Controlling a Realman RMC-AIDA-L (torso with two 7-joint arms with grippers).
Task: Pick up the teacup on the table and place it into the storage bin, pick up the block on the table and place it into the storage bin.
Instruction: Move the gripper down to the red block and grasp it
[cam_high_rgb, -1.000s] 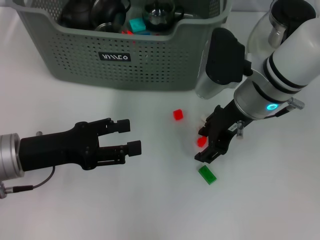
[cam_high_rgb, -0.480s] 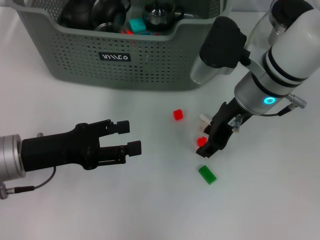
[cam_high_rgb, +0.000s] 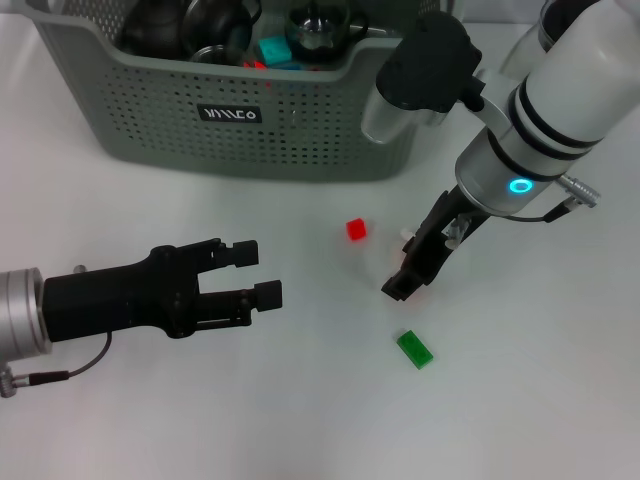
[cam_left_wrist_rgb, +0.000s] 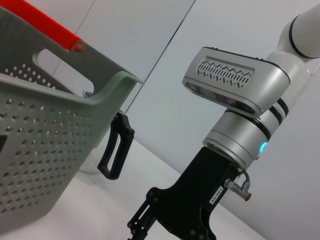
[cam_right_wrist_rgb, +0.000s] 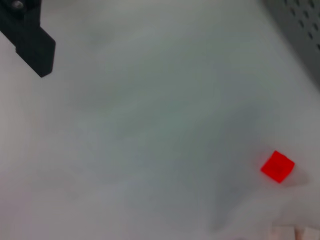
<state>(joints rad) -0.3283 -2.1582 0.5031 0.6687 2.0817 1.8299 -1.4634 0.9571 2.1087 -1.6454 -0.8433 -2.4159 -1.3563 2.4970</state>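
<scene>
Right claw (cam_high_rgb: 405, 280) above table (cam_high_rgb: 300, 400) just in front of storage bin (cam_high_rgb: 250, 110), grip state unclear, red block (cam_high_rgb: 356, 229) beside it, green block (cam_high_rgb: 414, 349) nearer, left claw (cam_high_rgb: 255, 275) released, idle.

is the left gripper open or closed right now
Open. In the head view the left gripper shows its two black fingertips apart with white table between them, holding nothing.

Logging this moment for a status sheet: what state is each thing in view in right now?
storage bin: upright on the table, already holding dark teaware and a teal block
red block: loose on the table, ungripped
green block: flat on the table, ungripped
left gripper: open, empty
right gripper: between the two blocks, grip unclear
</scene>
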